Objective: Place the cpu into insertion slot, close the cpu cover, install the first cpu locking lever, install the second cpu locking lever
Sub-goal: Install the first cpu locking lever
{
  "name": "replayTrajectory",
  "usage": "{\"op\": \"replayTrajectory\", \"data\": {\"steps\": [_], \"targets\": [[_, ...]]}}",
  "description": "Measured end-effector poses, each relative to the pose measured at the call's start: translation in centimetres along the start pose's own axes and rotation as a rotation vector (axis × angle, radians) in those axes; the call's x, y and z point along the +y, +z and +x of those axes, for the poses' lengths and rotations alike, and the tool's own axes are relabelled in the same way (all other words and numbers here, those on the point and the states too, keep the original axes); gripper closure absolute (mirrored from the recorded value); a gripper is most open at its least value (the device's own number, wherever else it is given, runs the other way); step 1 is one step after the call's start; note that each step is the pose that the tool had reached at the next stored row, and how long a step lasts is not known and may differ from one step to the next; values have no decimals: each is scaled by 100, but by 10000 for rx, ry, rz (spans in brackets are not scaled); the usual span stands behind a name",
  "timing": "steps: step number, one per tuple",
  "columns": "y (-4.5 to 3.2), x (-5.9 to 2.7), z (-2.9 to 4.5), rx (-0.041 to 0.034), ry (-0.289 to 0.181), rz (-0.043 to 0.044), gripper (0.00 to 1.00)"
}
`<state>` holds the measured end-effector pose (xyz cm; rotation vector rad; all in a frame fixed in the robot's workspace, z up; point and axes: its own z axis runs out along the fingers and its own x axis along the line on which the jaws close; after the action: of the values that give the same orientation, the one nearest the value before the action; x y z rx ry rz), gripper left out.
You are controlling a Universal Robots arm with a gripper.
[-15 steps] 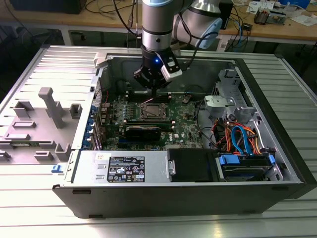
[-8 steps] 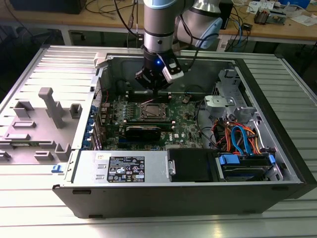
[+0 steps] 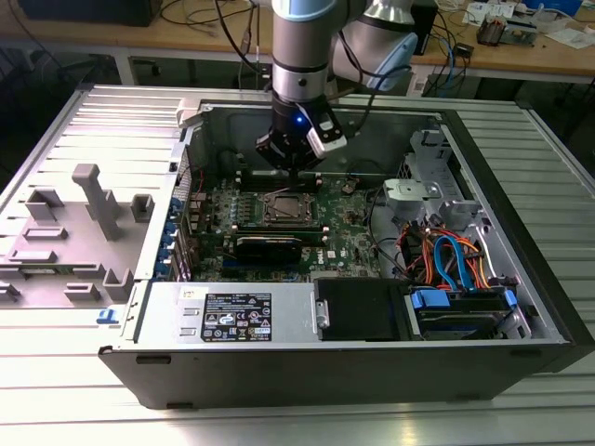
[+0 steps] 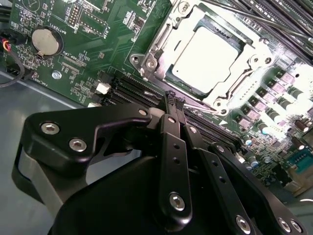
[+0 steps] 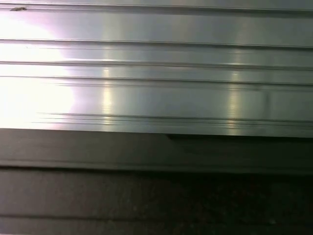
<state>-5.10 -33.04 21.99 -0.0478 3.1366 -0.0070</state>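
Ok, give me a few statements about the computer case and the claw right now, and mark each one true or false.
1. The small square silver-grey cpu lies in the insertion slot on the green circuit board. True.
2. The black claw grips the chip. False: its fingers are together, holding nothing, beside the socket.
3. The thin silver-grey metal cpu cover lies around the chip. True.
4. A round silver coin battery sits on the board. True.
5. The computer case stands upright with its side panel fitted. False: it lies open on the ribbed metal table.
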Motion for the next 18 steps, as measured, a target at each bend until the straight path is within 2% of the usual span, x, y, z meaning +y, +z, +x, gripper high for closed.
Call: {"op": "replayTrajectory", "data": {"steps": [9,18], "targets": [[55,-1,-46,0,0,-1,89],[60,-1,-50,0,-1,0,89]]}}
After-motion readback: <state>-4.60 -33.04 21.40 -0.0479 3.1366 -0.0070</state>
